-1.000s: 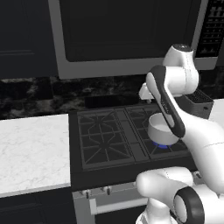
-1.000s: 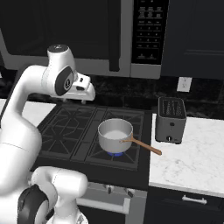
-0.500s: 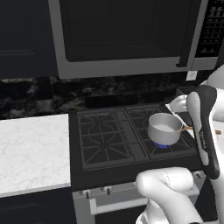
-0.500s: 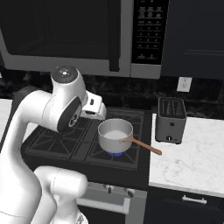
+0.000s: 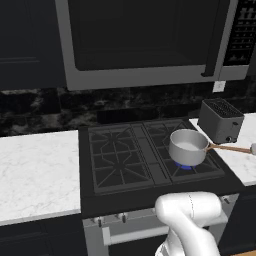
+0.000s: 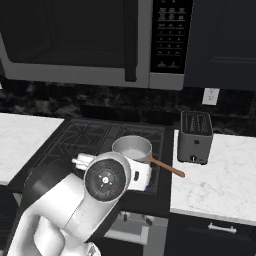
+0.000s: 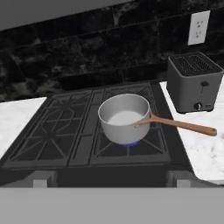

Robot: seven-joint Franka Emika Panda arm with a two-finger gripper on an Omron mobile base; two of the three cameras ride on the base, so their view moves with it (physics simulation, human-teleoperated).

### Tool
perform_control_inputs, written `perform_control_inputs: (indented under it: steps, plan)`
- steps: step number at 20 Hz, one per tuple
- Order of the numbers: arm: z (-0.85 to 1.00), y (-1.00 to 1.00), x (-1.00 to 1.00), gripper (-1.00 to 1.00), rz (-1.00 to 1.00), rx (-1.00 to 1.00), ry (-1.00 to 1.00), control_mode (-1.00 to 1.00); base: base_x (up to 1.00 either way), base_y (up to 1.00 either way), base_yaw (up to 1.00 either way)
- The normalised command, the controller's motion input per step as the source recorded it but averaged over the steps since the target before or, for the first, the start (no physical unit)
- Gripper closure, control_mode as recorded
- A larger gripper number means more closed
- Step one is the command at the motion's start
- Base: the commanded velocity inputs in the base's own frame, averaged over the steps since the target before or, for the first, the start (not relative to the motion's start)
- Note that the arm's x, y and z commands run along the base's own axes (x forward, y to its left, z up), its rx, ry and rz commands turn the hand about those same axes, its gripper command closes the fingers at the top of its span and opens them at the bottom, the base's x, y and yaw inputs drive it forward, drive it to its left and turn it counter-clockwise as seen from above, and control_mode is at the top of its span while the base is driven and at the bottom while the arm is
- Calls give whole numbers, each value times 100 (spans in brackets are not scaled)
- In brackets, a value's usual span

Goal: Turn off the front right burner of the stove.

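**Burner lit under the saucepan, ahead of the hand**

The front right burner (image 7: 129, 143) of the stove (image 5: 125, 155) shows blue flame beneath a steel saucepan (image 7: 125, 117). In the hand view it lies ahead, near centre. Whether the gripper's fingers are spread or closed, I cannot tell. A toaster (image 6: 195, 137) stands right of the stove.

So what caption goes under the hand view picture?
Steel saucepan with wooden handle on the stove's lit front right burner, toaster beside it.
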Motion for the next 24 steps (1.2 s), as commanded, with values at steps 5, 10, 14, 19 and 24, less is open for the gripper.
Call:
perform_control_inputs:
  steps: [5,10,14,19,24]
  plan:
    - [-57,-100,-100,-100,15,1,-47,-100,0,0,0]
    - [-93,-48,-31,-100,40,-2,-64,-100,0,0,0]
    - [-100,-4,0,-100,29,-28,-62,-100,0,0,0]
    - [-100,43,34,-100,7,-43,-43,-100,0,0,0]
    - [-83,83,68,-100,-20,-26,-21,-100,0,0,0]
